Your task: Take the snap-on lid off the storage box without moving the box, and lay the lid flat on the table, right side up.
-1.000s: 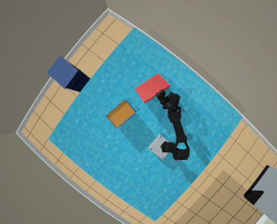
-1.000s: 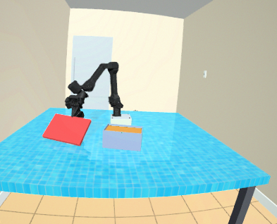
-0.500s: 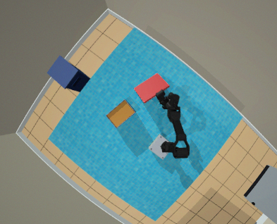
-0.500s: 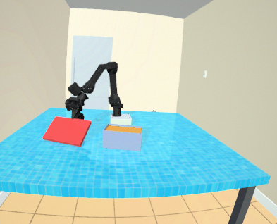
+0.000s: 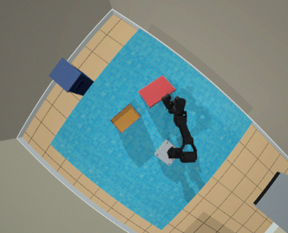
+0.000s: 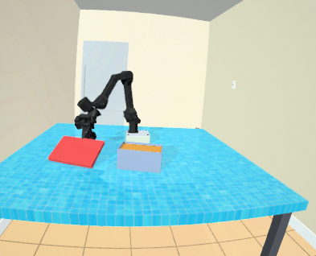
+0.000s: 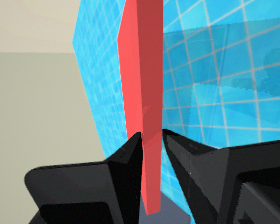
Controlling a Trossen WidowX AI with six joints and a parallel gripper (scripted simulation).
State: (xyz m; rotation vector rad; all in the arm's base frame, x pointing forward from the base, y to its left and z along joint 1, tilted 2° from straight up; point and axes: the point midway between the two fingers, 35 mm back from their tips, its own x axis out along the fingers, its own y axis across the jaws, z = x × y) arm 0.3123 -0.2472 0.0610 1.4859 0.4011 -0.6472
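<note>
1. Lid (image 5: 157, 91) (image 6: 76, 151) (image 7: 152, 100), red, is standing clear of the storage box (image 5: 126, 118) (image 6: 139, 159), which is showing its orange inside; removal is done.
2. Tool (image 5: 166, 101) (image 6: 88, 136) (image 7: 151, 134) is gripping the lid by one edge, its fingers closed on both faces near the rim.
3. Lid is tilting in the exterior view, not yet lying flat; whether its lower edge is touching the worktop (image 5: 98, 146) (image 6: 148, 197) (image 7: 251, 75), cannot tell.
4. Box is sitting upright beside the lid, apart from it.
5. Remaining, by judgement: levelling, lowering, releasing, backing off. Which face is up remains uncertain; letting go early could be risking a drop.
</note>
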